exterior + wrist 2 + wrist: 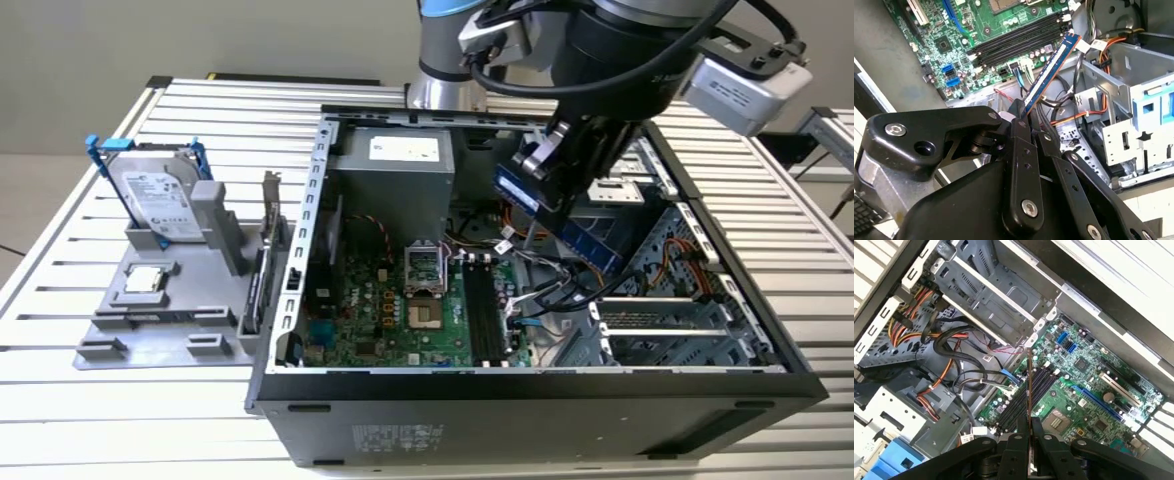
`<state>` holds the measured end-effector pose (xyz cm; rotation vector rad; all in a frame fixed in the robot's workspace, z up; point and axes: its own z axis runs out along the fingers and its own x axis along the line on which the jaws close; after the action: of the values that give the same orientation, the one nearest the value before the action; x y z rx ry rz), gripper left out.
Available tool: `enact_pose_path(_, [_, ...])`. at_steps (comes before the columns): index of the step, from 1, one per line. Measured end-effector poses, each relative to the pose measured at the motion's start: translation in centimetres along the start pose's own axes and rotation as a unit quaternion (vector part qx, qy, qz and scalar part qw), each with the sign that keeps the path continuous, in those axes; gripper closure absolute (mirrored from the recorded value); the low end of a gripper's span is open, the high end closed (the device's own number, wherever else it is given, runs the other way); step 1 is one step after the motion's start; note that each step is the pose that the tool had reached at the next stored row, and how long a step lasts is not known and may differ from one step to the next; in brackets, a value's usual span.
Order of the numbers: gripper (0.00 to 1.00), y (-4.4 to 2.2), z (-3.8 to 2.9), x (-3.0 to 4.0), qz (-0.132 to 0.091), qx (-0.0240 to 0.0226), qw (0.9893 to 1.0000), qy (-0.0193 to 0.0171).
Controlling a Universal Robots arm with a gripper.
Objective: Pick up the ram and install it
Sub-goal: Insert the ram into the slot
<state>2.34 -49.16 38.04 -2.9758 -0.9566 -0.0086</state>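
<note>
In the exterior view, the ram (pixel 590 242) is seen clamped between the jaws and held above the open computer case (pixel 534 385), at about two o'clock from the memory slots (pixel 483 318) and clear of the motherboard (pixel 387 310). It is carried slanted, which is judged to mean that no slot has been met yet. At nine o'clock of the case, the grey tray (pixel 147 335) is set on the desk (pixel 80 430), with the hard drive (pixel 160 200) and the CPU chip (pixel 144 281) left in it. In the second wrist view, the jaws are shown closed across the flat faces of the ram (pixel 1051 70), so that a long part is left projecting toward the slots (pixel 1019 37). In the first wrist view, the ram (pixel 1029 385) is seen edge-on, crossing the slots (pixel 1016 405) at an angle. From this it is judged not to be lined up with them.
</note>
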Motion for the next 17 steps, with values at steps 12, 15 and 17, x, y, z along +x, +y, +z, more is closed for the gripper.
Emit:
enact_pose_path(12, [1.00, 0.01, 0.00, -0.01, 0.064, -0.0006, 0.9979, 0.0009])
enact_pose_path(15, [1.00, 0.01, 0.00, -0.01, 0.080, -0.0008, 0.9968, 0.0011])
enact_pose_path(17, [1.00, 0.01, 0.00, -0.01, 0.091, -0.0009, 0.9959, 0.0012])
